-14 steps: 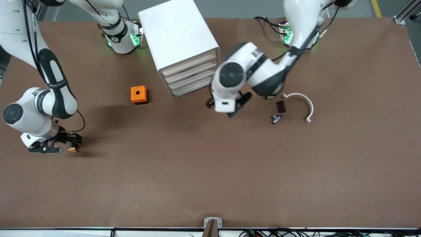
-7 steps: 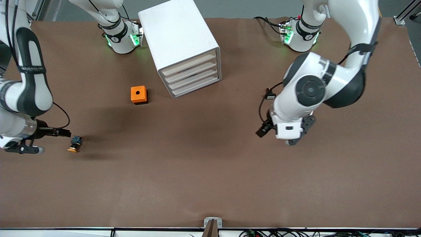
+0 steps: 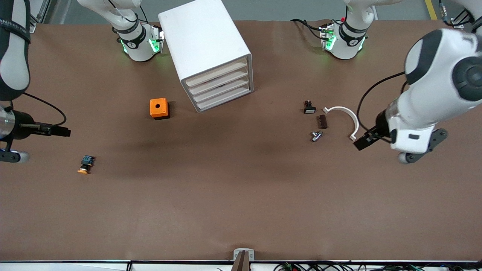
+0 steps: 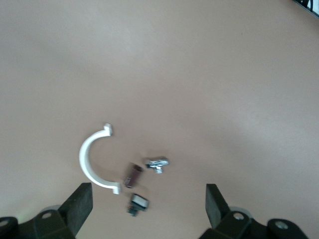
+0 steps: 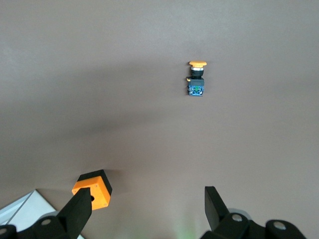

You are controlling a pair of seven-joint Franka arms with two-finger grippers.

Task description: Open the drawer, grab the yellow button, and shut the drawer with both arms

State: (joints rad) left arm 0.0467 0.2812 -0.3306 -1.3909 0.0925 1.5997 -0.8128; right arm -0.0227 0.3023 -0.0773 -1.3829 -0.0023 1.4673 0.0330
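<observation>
The front view takes in the whole brown table [image 3: 241, 195]: the white cabinet [image 3: 205, 41] stands at upper centre with all four drawers pushed in, the top drawer [image 3: 216, 74] flush with the rest. The button [image 3: 85, 164] lies on the table at the lower left of that frame, nearer the camera than the orange cube [image 3: 158, 108]. The right gripper [image 3: 9, 145] hangs at the left edge of the frame, holding nothing. The left gripper [image 3: 391, 148] hovers at the right side, just beside the white half-ring [image 3: 344, 118], also empty.

The right wrist view shows the button [image 5: 196, 79] up close, with orange cap, black body and blue end, lying clear of the spread fingers [image 5: 77, 211]. The left wrist view shows its own fingers [image 4: 79, 204] wide apart over the half-ring [image 4: 92, 162], a small dark block [image 4: 132, 175], a silvery part [image 4: 157, 163] and a black-and-white part [image 4: 138, 203].

A second earlier, the right gripper sat right at the button; it has since let go and drawn away toward the frame's edge. The left arm has swung from in front of the cabinet out to the right.
</observation>
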